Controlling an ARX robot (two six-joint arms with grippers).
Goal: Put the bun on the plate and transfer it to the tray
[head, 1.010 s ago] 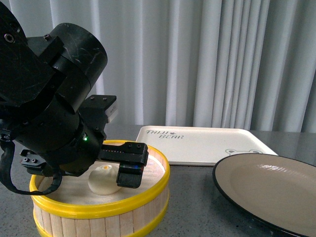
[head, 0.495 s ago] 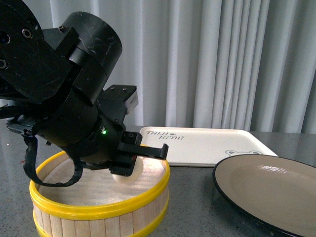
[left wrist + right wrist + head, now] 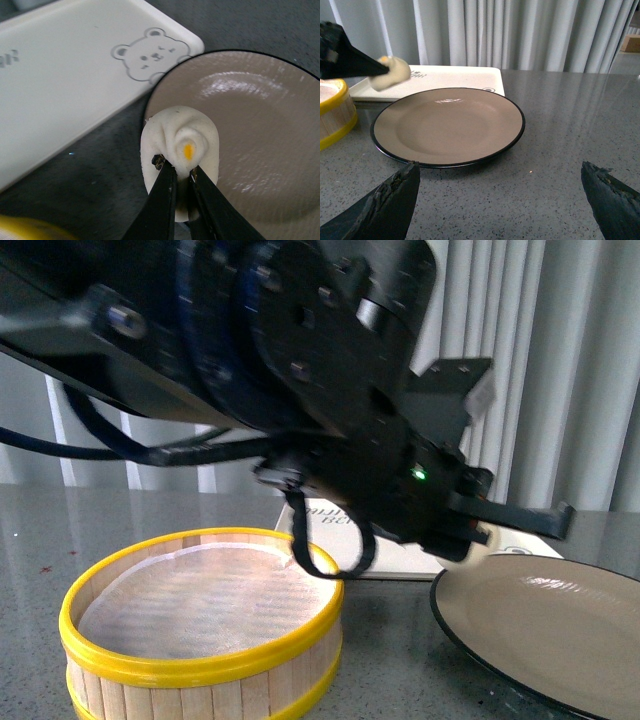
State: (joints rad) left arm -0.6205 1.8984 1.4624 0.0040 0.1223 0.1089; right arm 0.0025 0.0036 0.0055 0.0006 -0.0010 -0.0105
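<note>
The white pleated bun point(image 3: 180, 135) with its orange dot hangs in the air, my left gripper point(image 3: 179, 170) shut on it. It hovers over the left edge of the beige, black-rimmed plate point(image 3: 260, 135), half above the plate and half above the grey table. From the right wrist view the bun point(image 3: 390, 72) sits a little above the plate point(image 3: 450, 125), in front of the cream tray point(image 3: 455, 77). The tray's bear drawing point(image 3: 150, 55) lies just beyond the plate. My right gripper point(image 3: 499, 167) stands open near the table on the plate's near side, with nothing between its fingers.
The yellow-rimmed wooden steamer basket point(image 3: 200, 660) stands at the front left with only its liner inside. My left arm point(image 3: 330, 390) stretches across the front view and hides most of the tray. Grey curtains hang behind the table.
My left gripper has lifted the bun out of the steamer basket and carried it right, to the plate's left edge. The basket now holds no bun.
</note>
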